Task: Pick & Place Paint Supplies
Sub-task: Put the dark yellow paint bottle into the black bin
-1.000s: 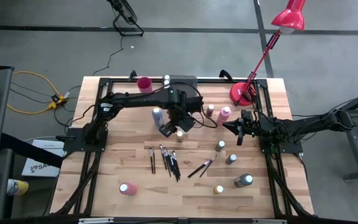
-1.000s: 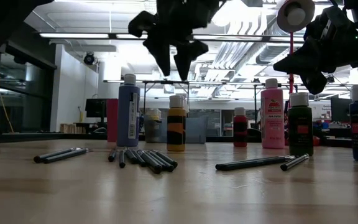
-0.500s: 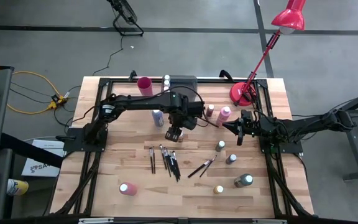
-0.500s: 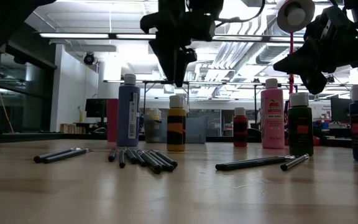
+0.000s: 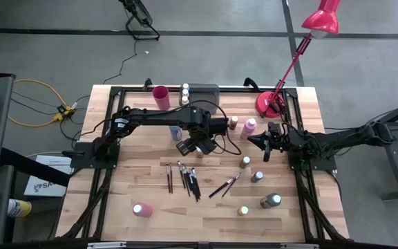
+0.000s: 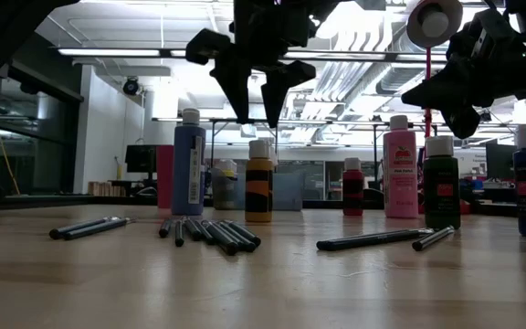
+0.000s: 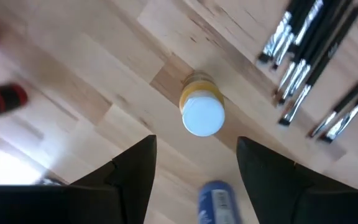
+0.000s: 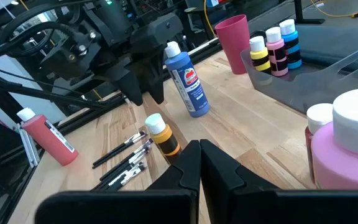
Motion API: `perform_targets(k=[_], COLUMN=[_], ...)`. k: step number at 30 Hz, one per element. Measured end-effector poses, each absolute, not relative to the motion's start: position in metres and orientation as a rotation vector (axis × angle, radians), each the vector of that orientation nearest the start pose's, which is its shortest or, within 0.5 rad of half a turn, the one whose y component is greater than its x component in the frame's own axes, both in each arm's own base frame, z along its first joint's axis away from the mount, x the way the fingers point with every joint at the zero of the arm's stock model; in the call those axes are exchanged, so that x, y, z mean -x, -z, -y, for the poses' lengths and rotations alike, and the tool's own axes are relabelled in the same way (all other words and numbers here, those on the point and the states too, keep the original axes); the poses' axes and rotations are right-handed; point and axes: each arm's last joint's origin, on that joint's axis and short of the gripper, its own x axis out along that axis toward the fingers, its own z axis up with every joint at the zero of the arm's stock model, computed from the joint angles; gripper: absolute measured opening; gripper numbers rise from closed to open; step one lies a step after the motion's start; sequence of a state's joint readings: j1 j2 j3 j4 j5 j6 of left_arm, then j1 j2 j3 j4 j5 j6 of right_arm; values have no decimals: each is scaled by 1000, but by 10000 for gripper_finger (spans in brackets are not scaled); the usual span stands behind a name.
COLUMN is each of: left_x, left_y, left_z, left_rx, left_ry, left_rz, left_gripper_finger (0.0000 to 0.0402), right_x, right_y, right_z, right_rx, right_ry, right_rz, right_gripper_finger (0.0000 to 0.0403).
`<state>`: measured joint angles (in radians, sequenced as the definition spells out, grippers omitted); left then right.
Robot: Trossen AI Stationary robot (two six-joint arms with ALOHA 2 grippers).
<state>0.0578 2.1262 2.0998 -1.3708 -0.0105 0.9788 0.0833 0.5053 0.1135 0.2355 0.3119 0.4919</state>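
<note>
- Table (image 5: 116,214): pale wood planks, black frame.
- Cup (image 5: 161,95): pinkish red.
- Tray (image 8: 328,68): grey.
- Tall bottle (image 8: 187,84): blue, white cap.
- Small bottle (image 7: 202,111): yellow with black label band, white cap.
- Bottle (image 8: 353,155): pink, white cap.
- Paintbrushes (image 5: 187,178): black handles, silver ferrules.
- Lamp (image 5: 321,19): red.

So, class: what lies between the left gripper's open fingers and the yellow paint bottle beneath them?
Nothing: the low view shows bare air between the left gripper and the yellow paint bottle.
</note>
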Motion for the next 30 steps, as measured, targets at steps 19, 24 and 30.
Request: perform_targets(k=[19, 24, 30], left_x=[-430, -433, -438], left_y=[-273, -270, -262], left_z=[-21, -21, -19], left_rx=[-1086, -1101, -1120], left_ry=[926, 933, 949], left_rz=[-1172, -1168, -1166], left_gripper_finger=[216, 216, 216], right_x=[-133, -133, -133], right_y=[-178, -178, -178], right_z=[-2, -2, -2], right_rx=[-458, -458, -458], right_ry=[261, 261, 261], right_rz=[-94, -94, -94], right_gripper_finger=[3, 3, 3])
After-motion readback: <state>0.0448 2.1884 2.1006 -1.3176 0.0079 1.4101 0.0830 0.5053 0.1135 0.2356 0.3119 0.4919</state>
